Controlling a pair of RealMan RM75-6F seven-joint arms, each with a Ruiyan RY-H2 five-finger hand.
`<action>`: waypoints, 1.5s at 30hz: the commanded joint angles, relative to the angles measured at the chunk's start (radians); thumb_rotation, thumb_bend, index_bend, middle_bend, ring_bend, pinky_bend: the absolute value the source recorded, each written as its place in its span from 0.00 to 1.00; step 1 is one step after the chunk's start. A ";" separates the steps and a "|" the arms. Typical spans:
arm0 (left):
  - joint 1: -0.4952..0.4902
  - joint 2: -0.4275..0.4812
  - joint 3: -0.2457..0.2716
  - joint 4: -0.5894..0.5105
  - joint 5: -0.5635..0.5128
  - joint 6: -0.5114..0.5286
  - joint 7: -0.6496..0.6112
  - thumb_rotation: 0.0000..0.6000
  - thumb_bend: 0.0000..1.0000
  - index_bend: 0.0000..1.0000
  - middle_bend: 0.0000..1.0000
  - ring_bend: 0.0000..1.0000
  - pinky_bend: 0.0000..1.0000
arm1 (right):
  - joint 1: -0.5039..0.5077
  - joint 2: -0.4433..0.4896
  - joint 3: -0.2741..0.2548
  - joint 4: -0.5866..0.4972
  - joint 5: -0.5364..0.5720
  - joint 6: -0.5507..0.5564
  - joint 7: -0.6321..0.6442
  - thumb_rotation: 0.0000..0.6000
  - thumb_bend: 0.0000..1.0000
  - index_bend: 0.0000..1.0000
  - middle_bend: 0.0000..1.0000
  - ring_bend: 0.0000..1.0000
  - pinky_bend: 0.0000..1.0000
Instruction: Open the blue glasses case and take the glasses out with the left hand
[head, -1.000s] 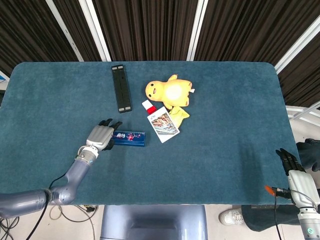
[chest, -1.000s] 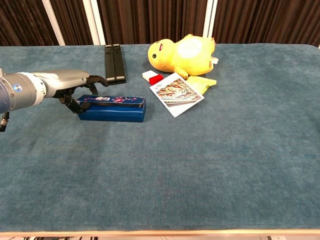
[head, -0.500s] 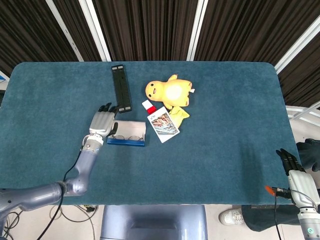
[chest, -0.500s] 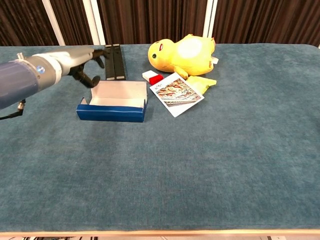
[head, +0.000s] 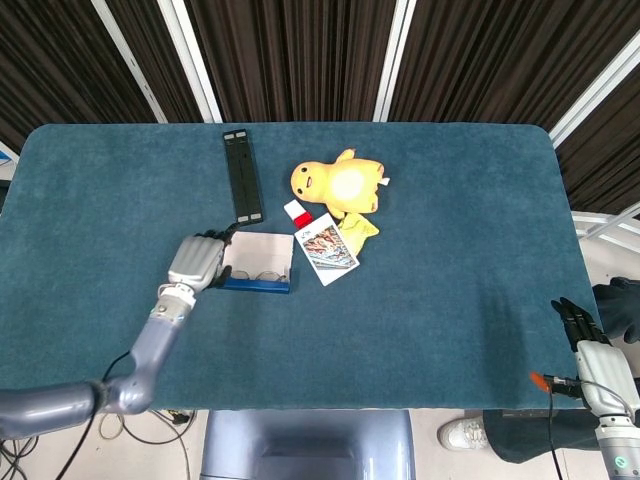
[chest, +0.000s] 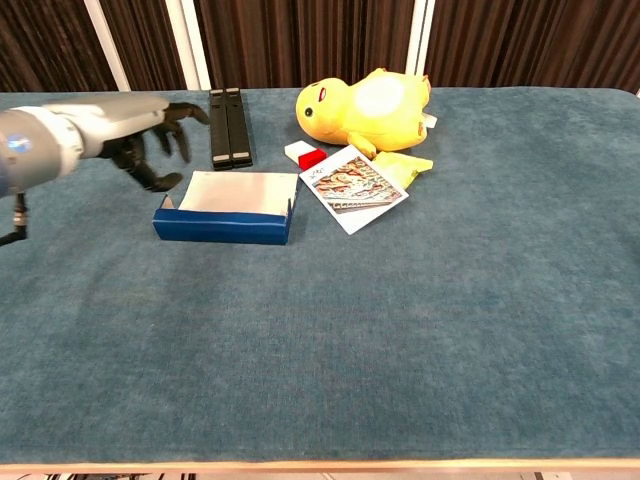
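The blue glasses case (head: 256, 285) (chest: 222, 226) lies open on the table left of centre, its white-lined lid (head: 259, 248) (chest: 243, 190) folded back flat. In the head view the glasses (head: 255, 275) show inside as a thin dark frame; the chest view hides them behind the case's front wall. My left hand (head: 197, 261) (chest: 146, 138) hovers just off the case's left end, fingers (chest: 176, 128) spread and slightly curled, holding nothing. My right hand (head: 591, 350) hangs off the table's near right corner, fingers straight and empty.
A yellow plush duck (head: 338, 185) (chest: 365, 104) lies behind the case. A picture card (head: 327, 248) (chest: 352, 184) and a small red and white block (head: 298, 212) (chest: 307, 155) sit at the case's right. A long black bar (head: 242, 176) (chest: 229, 127) lies behind the left hand.
The case went from closed to open, its lid swung back and now lying flat. My left hand let go of the lid and drew back to the left of the case.
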 joint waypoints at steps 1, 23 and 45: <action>0.020 0.046 0.037 -0.050 0.014 -0.001 0.028 1.00 0.40 0.08 0.65 0.61 0.73 | 0.000 -0.001 0.000 0.000 0.000 0.001 -0.002 1.00 0.13 0.00 0.00 0.00 0.20; 0.000 0.063 0.108 -0.061 -0.051 -0.097 0.061 1.00 0.40 0.26 0.84 0.77 0.89 | 0.000 0.001 0.001 0.000 0.003 -0.002 -0.002 1.00 0.13 0.00 0.00 0.00 0.20; -0.008 0.226 0.187 -0.345 -0.026 -0.171 0.059 1.00 0.40 0.28 0.84 0.77 0.89 | 0.000 -0.002 0.001 0.000 0.002 0.001 -0.008 1.00 0.13 0.00 0.00 0.00 0.20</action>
